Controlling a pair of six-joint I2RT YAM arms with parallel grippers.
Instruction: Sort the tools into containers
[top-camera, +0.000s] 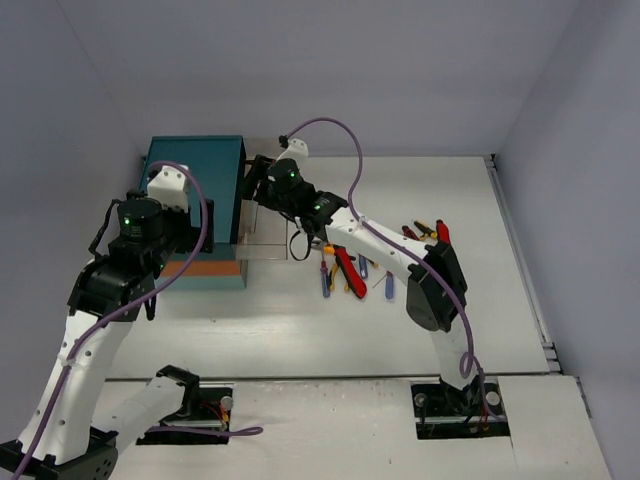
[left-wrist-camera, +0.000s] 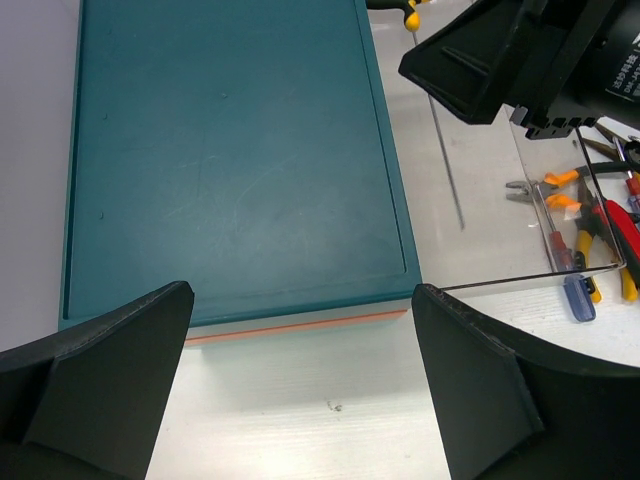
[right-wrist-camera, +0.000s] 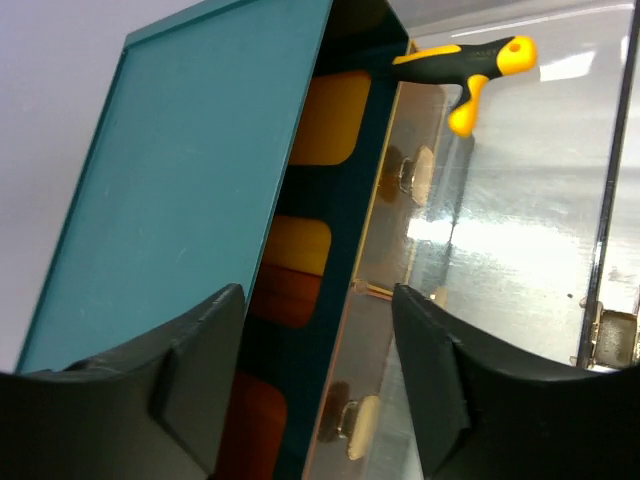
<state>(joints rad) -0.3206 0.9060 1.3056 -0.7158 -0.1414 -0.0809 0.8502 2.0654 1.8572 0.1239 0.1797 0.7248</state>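
The teal chest (top-camera: 195, 195) stands at the back left, its flat top (left-wrist-camera: 230, 150) and orange band (left-wrist-camera: 300, 325) showing in the left wrist view. One clear drawer (top-camera: 264, 257) is pulled out to the right. In it lies a thin-shafted tool with a black and yellow handle (right-wrist-camera: 470, 62). My right gripper (right-wrist-camera: 320, 370) hovers open over the chest's front edge and the brass knobs (right-wrist-camera: 358, 428), holding nothing. My left gripper (left-wrist-camera: 302, 295) hangs wide open above the near end of the chest, also holding nothing. Several tools (top-camera: 352, 266) lie loose right of the drawer.
More tools (top-camera: 425, 231) lie further right, behind the right arm's elbow. Grey walls close in the back and right. The right arm (top-camera: 380, 245) stretches across the loose tools. A purple cable (top-camera: 355, 150) loops above it.
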